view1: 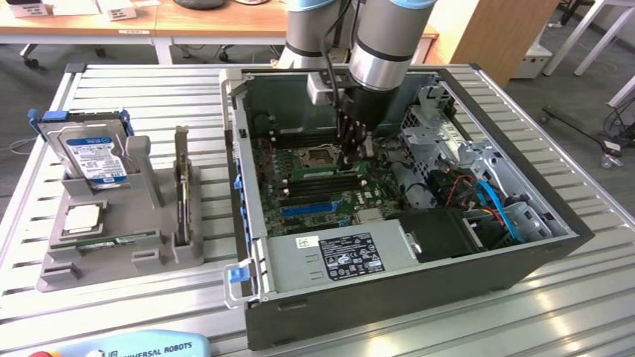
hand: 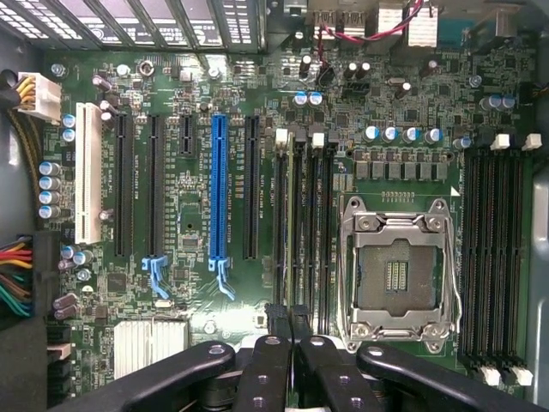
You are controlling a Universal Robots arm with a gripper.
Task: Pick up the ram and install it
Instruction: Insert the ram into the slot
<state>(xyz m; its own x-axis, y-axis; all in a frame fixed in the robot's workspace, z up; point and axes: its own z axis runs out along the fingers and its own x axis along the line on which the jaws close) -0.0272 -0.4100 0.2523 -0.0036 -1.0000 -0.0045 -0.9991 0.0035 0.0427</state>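
Looking into the open black computer case [view1: 417,286] on the slatted metal table [view1: 139,316], we see the black gripper [view1: 352,158] low over the green motherboard [view1: 297,197], its fingers [hand: 276,326] drawn close together and pinching the thin green ram [hand: 292,223]. In the exterior view the ram stands on edge along the black memory slots, at six o'clock of the silver processor socket [view1: 317,156]. A grey parts tray [view1: 119,260] sits at nine o'clock of the case.

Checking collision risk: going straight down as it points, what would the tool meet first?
Probably the ram standing in the memory slots beside the processor socket, right under the tool; depth is unclear.
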